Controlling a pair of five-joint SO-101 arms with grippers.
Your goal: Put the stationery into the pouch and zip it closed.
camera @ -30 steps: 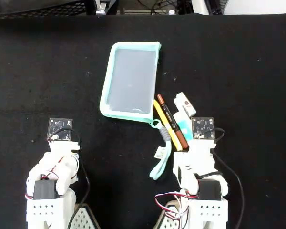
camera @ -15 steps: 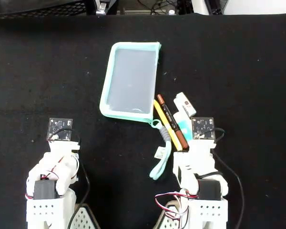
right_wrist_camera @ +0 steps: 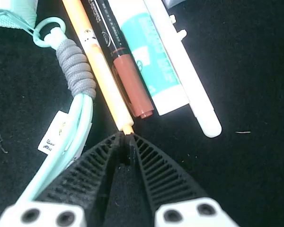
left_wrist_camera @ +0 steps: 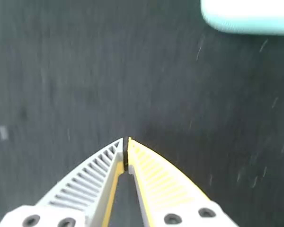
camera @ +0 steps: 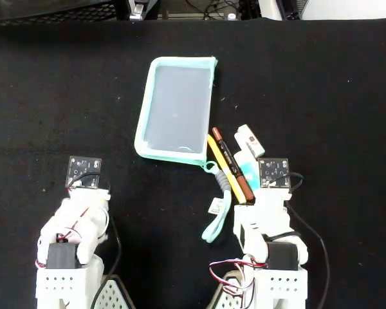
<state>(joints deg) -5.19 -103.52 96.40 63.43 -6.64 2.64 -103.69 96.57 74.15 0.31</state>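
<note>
stage: start | stationery (camera: 231, 166) outside, beside pouch (camera: 177, 109) | left gripper (left_wrist_camera: 127, 144) together, empty | right gripper (right_wrist_camera: 126, 138) together, empty | todo: load, zip

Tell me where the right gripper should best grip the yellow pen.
Probably its near end. The yellow pen lies flat, pressed against the brown marker along most of its barrel, with the strap's grey coil on the other side. Only the end by the right gripper pokes past the marker, so come from above, jaws across the barrel there.
</note>
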